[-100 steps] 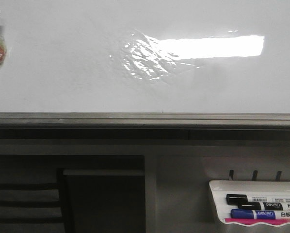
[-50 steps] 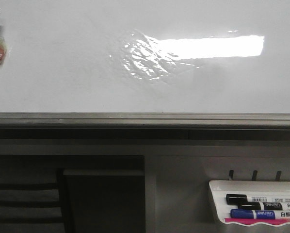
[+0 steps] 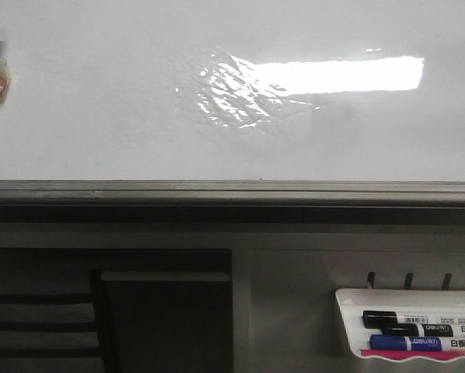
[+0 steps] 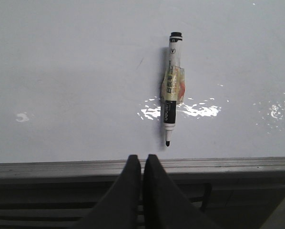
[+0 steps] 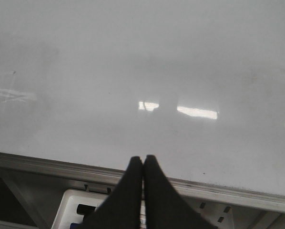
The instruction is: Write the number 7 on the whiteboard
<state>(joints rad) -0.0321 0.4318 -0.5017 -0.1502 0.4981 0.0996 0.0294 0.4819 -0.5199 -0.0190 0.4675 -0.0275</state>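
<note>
A: Can any writing be read?

B: The lower black-capped marker (image 3: 407,319) in the white tray (image 3: 349,311) carries a "deli" logo and Chinese characters, and so does the blue-capped marker (image 3: 419,343) below it.

A: And the marker (image 4: 171,86) lying on the whiteboard (image 4: 76,86)?

B: It has print on its barrel, a "deli" logo and Chinese characters.

- A grey rail (image 3: 232,191) runs across the front view, with a dark gap beneath it.
- Below it stands a grey panel (image 3: 287,311) beside a dark recess (image 3: 166,326) with black slats (image 3: 38,326).
- A white tray (image 3: 349,326) hangs at lower right under three hooks (image 3: 408,280), holding two black markers (image 3: 403,318) and a blue marker (image 3: 407,342).
- The light is bright on the whiteboard.
</note>
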